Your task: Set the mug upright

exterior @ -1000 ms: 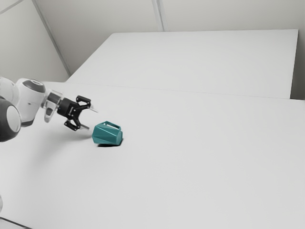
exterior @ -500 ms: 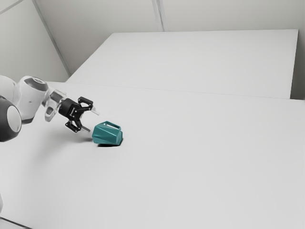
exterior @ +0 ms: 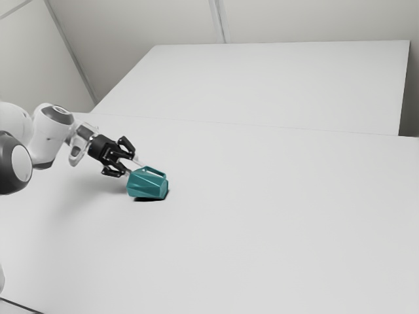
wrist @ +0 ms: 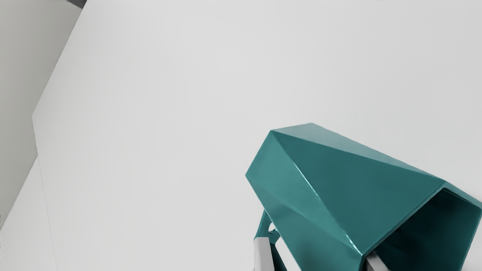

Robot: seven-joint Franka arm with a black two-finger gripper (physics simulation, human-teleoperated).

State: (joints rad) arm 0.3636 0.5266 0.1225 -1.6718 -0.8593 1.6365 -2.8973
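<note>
The gripper's [exterior: 135, 169] fingers [wrist: 264, 256] stand moderately apart, one beside the handle [wrist: 263, 226], the other at the open mouth, with part of the faceted teal mug [wrist: 324, 188] between them. In the exterior view the mug lies on its side at the gripper's five o'clock, handle towards twelve, on the white table [exterior: 275, 222], and the Franka arm [exterior: 52, 134] reaches in from ten o'clock.
</note>
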